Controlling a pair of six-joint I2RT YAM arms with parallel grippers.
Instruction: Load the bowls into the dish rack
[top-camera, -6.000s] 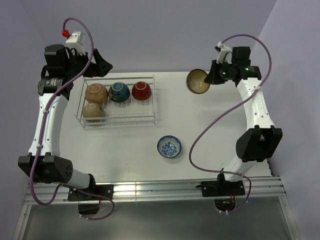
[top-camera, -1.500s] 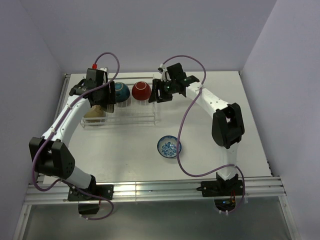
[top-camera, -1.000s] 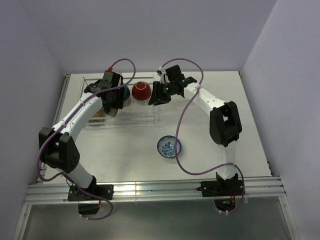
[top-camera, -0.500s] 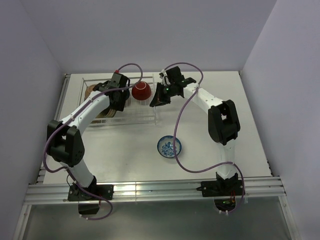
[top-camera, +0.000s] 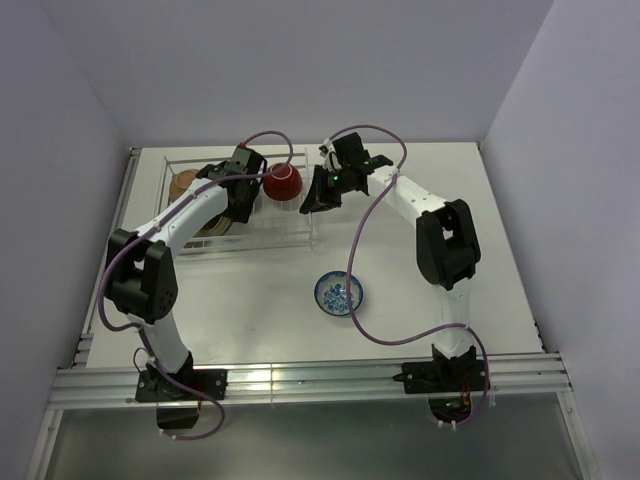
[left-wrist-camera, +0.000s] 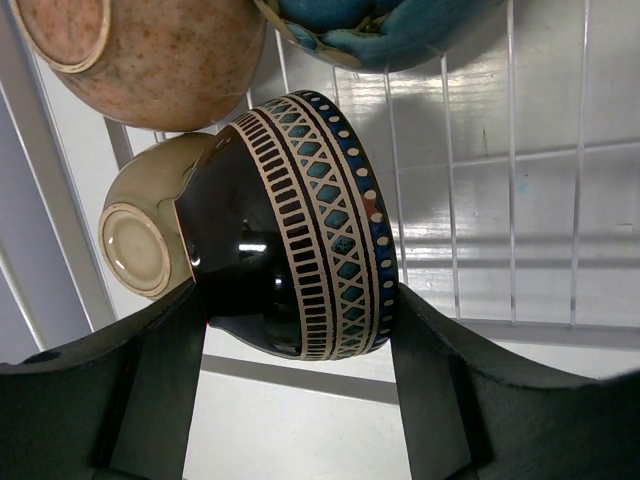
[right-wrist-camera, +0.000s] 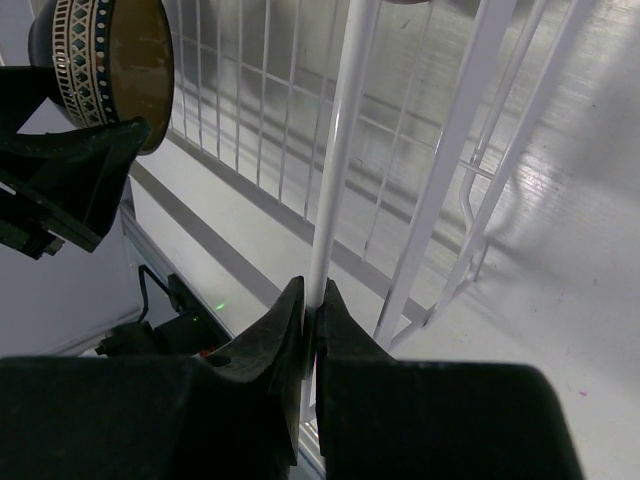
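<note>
Dish rack (top-camera: 280, 226): thin white wire, low sides, open grid floor, rectangular. Sits at the far left of the glossy white table (top-camera: 250, 300).

Left end of the rack, left wrist view:
- speckled tan bowl (left-wrist-camera: 150, 60), matte, foot ring up, lying against the wires.
- cream bowl (left-wrist-camera: 140, 240), smooth, turned so its round foot faces the camera.
- teal bowl (left-wrist-camera: 370, 30), glazed, only its lower curve in view at the frame's top.

Left claw (left-wrist-camera: 295, 290): clenched on the black bowl (left-wrist-camera: 250, 260), one dark finger pressed to each side. Bowl tipped on its side above the rack floor, just beside the cream bowl. Whether it touches wire or the cream bowl cannot be told. Outside is glossy black, with a rim band of cream ladder marks and blue diamonds. Right wrist view shows a tan-brown inside.

Red bowl (top-camera: 283, 183): round, pale foot ring up, in the rack's far right part.

Right claw (right-wrist-camera: 313, 300): pinched tight on one white wire of the rack at its right end, jaws nearly meeting round the rod.

Blue-and-white bowl (top-camera: 339, 293): patterned, upright, alone on the table, well apart from the rack.
</note>
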